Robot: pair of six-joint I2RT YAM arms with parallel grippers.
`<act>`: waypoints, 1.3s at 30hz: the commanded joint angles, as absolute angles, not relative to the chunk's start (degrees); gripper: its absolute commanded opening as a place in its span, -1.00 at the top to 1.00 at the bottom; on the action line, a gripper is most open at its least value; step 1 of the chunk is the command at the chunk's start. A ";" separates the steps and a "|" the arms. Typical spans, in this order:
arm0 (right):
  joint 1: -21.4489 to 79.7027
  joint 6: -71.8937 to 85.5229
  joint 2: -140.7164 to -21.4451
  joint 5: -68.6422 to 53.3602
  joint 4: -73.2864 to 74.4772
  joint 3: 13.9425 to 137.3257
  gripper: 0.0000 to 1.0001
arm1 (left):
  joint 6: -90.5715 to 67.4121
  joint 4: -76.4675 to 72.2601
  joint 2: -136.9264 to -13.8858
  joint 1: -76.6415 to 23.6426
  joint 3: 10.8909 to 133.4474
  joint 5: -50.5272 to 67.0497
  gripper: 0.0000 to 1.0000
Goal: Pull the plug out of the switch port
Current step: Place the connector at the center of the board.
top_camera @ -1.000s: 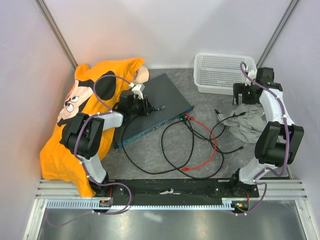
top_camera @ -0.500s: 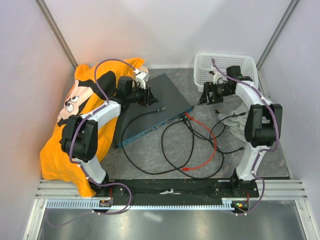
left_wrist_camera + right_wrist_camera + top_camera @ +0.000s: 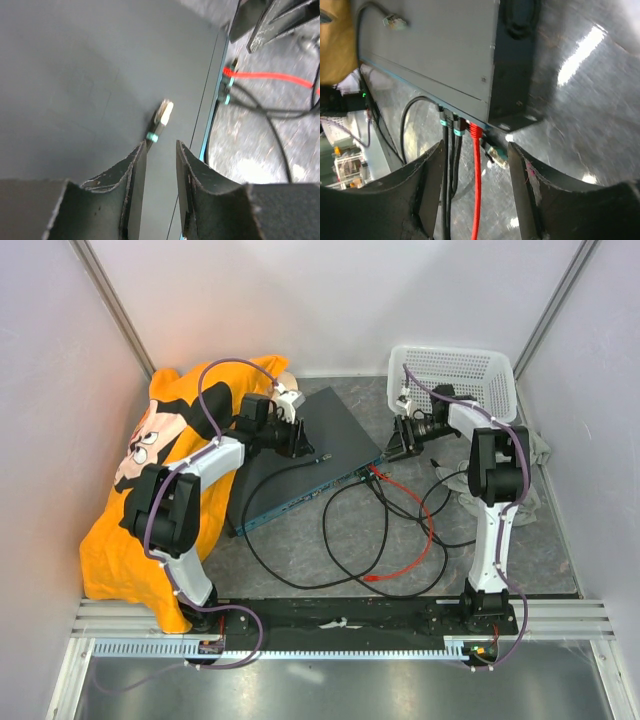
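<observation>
**When set against a second ago: found right arm brought in to the switch**

Recorded the right claw [image 3: 393, 447] at the right front corner of the switch [image 3: 340, 425]; a second ago, logged it well off to the right, beside the white mesh basket [image 3: 450, 380]. Found its jaws apart, framing the red plug [image 3: 474, 131] in the wrist view, with nothing clamped; cannot tell whether touching. Recorded the left claw [image 3: 303, 438] a little higher over the switch top than before. Found its jaws part open just above the top panel, gripping nothing, with a loose plug [image 3: 162, 115] lying on the panel just ahead of the fingertips. Noted no shift in the switch since then.

Located the switch on the grey surface [image 3: 560, 540], set diagonally between the orange shirt [image 3: 150, 490] and the basket. Observed a flat, wide box: dark blue-grey top, narrow teal front edge. Counted three plugs seated side by side at the right end of the front face: two black leads [image 3: 445, 170] with teal boots, then the red. Traced the red cable [image 3: 476, 190] and the black leads looping over the surface toward the near edge. Noted one loose connector [image 3: 497, 152] on the surface just beside the corner.
</observation>
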State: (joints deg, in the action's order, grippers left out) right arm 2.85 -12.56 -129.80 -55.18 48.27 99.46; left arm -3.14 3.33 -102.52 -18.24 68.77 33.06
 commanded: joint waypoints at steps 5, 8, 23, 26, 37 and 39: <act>3.25 -14.14 -130.43 -59.49 44.29 93.70 -0.24 | 1.32 10.28 -101.95 -18.37 71.81 33.48 0.25; 3.52 -21.49 -128.86 -56.45 50.24 91.41 -0.25 | 1.23 9.67 -102.30 -18.46 71.46 33.66 0.25; 1.94 -28.83 -115.94 -50.44 52.65 73.39 -0.33 | 0.62 7.91 -103.18 -18.46 69.70 33.49 0.25; 0.62 -23.50 -118.81 -52.37 50.90 79.87 -0.33 | 0.53 7.30 -103.80 -18.46 69.52 33.57 0.25; -2.54 -10.02 -128.03 -33.84 33.84 105.53 -0.47 | -0.09 8.26 -104.59 -18.37 70.40 32.96 0.25; -4.03 -8.53 -129.90 -35.06 33.84 111.61 -0.46 | -0.09 8.17 -104.76 -18.37 70.05 32.87 0.25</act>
State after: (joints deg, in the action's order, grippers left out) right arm -0.05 -11.70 -125.62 -40.56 40.21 101.51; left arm -0.32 8.99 -104.40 -18.35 69.41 33.08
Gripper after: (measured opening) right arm 0.734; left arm 0.374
